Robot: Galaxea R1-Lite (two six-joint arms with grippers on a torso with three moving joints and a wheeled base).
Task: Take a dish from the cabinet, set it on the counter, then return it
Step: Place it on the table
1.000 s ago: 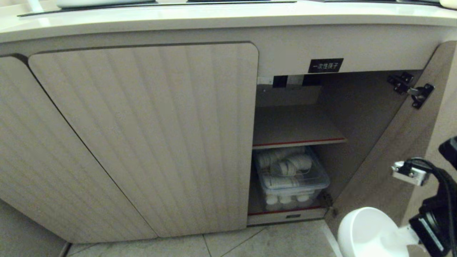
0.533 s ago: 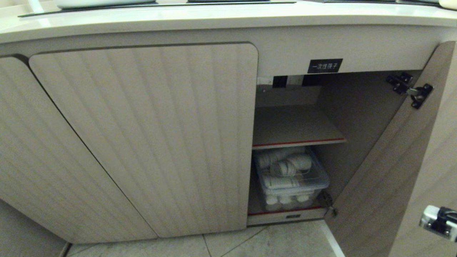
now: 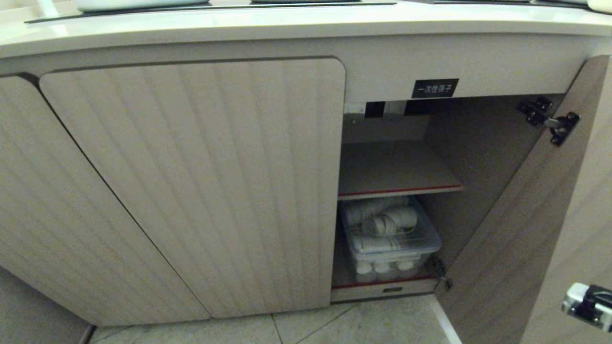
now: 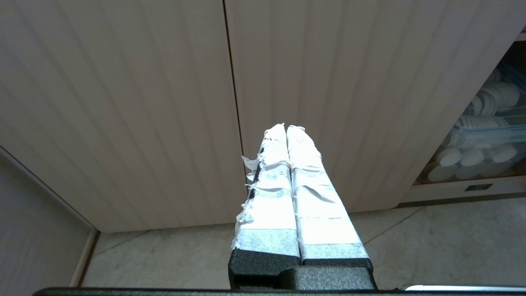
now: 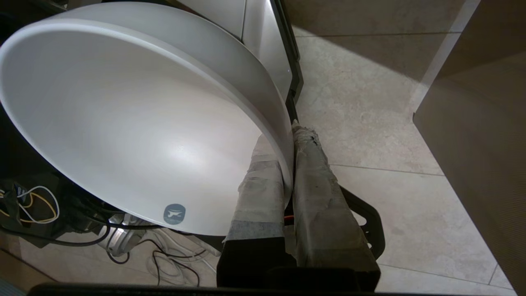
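The dish [image 5: 135,123], a glossy white bowl, is held by its rim in my right gripper [image 5: 285,137], one taped finger inside the bowl and one outside. It hangs tilted over the tiled floor, low and to the right of the cabinet [image 3: 191,181]; in the head view the dish is out of sight and only a small white-and-black piece of the right arm [image 3: 588,306] shows. The cabinet's right door [image 3: 526,229] stands open. The counter [image 3: 287,24] runs along the top. My left gripper [image 4: 286,127] is shut and empty, parked facing the closed ribbed doors.
Inside the open compartment the red-edged upper shelf [image 3: 392,167] is bare, and a clear plastic bin [image 3: 389,239] of stacked white cups sits on the lower one. A black label [image 3: 435,88] is above the opening. Cables and my base [image 5: 41,205] lie under the bowl.
The right gripper with the bowl has dropped out of the head view's lower right corner. The cabinet, bin and left arm have not moved.
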